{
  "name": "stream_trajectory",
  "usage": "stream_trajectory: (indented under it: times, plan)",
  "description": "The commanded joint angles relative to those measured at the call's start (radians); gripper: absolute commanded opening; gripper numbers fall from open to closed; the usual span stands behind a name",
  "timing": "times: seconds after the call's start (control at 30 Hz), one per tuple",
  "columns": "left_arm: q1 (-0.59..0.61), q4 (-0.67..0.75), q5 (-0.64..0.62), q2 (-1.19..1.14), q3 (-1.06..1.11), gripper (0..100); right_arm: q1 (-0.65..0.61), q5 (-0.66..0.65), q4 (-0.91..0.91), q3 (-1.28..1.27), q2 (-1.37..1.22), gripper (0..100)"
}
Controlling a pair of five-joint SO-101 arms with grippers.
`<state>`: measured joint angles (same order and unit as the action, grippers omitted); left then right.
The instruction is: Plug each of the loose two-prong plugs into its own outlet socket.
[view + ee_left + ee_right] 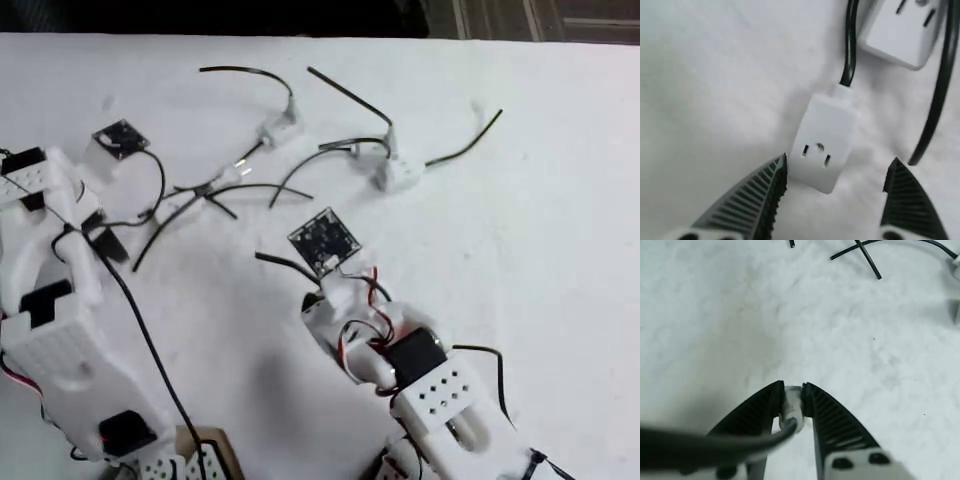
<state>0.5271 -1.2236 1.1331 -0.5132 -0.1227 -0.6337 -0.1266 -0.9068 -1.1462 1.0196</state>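
Note:
My right gripper [792, 388] is shut on a small white plug [791, 407], whose black cord [715, 446] trails back across the fingers. In the high view this gripper [318, 288] sits low at the table's middle, under its camera board. My left gripper [837, 162] is open, and a white outlet socket [822, 147] with a black cord lies between its fingertips, touching one finger [771, 182]. A second socket [905, 30] lies just beyond it. In the high view the left arm [60, 300] is at the left edge. A loose plug [236, 170] and two white sockets [282, 127] [398, 172] lie farther back.
Several black cords [250, 190] cross and curl over the white table's [540, 260] middle and back. The left arm's own cable [140, 320] runs down the left side. Bare tabletop lies to the right.

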Motion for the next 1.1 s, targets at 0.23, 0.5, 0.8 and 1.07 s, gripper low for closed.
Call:
stream_trajectory:
  times: [0.23,0.5,0.8,1.07]
  plan:
    - [0.001,0.081,0.003,-0.087,-0.026,15,0.007,0.008,0.021,0.006,-0.002,1.8]
    - [0.002,-0.020,0.000,0.044,-0.043,2,0.007,0.008,0.021,0.006,-0.002,1.8]
    - [0.001,-0.124,-0.207,0.469,-0.034,2,0.041,0.008,0.019,0.006,-0.002,1.8]
    - [-0.085,-0.336,-0.259,0.680,-0.029,2,0.147,0.005,0.019,0.012,-0.001,1.8]
